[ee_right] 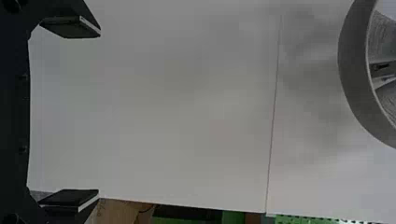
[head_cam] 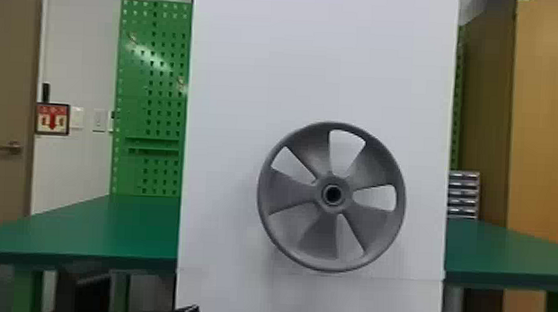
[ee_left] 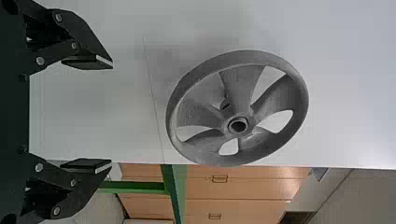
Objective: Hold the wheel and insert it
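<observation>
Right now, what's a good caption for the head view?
Grey wheel before a white panel, green table behind.

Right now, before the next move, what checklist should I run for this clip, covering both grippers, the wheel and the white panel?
1. Left gripper open, nothing between its fingers: ok.
2. Right gripper open, nothing between its fingers: ok.
3. Five-spoke wheel in front of the white panel, hub facing the head camera: ok.
4. Wheel held by a gripper: not ok, both stand away from its rim.
5. View of the hub's centre hole unobstructed: ok.
6. Wheel fully inserted: cannot tell, its rear side is hidden.
</observation>
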You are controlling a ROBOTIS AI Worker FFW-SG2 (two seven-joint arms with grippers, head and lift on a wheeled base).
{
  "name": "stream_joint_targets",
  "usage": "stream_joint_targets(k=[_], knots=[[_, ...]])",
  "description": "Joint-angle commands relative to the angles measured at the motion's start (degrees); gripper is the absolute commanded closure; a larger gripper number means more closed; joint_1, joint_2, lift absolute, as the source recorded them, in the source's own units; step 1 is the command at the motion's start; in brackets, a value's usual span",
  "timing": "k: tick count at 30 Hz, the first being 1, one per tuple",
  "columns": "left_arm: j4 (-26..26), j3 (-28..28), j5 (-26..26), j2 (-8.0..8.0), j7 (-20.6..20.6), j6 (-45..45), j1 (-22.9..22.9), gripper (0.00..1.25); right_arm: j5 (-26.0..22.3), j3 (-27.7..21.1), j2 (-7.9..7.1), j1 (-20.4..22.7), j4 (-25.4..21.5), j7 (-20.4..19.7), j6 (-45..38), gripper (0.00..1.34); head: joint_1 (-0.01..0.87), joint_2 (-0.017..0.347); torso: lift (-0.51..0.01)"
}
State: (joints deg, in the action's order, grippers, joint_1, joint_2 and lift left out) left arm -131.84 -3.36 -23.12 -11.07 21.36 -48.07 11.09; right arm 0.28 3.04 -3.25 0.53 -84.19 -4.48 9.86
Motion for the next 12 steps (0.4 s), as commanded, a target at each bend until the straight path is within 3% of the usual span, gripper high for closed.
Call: stream_joint_targets(k=[1, 12], knots=[[0.0, 0.2, 0.1, 0.00, 0.1, 0.1, -0.1, 0.50, -0.2, -0.4, -0.17, 0.5, 0.3, 0.0, 0.2, 0.09, 0.000, 0.006, -0.496], [0.0, 0.3, 0.4, 0.00, 0.2, 0.3, -0.1, 0.50, -0.5, -0.2, -0.17, 0.5, 0.6, 0.0, 0.3, 0.09, 0.000, 0.006, -0.496]])
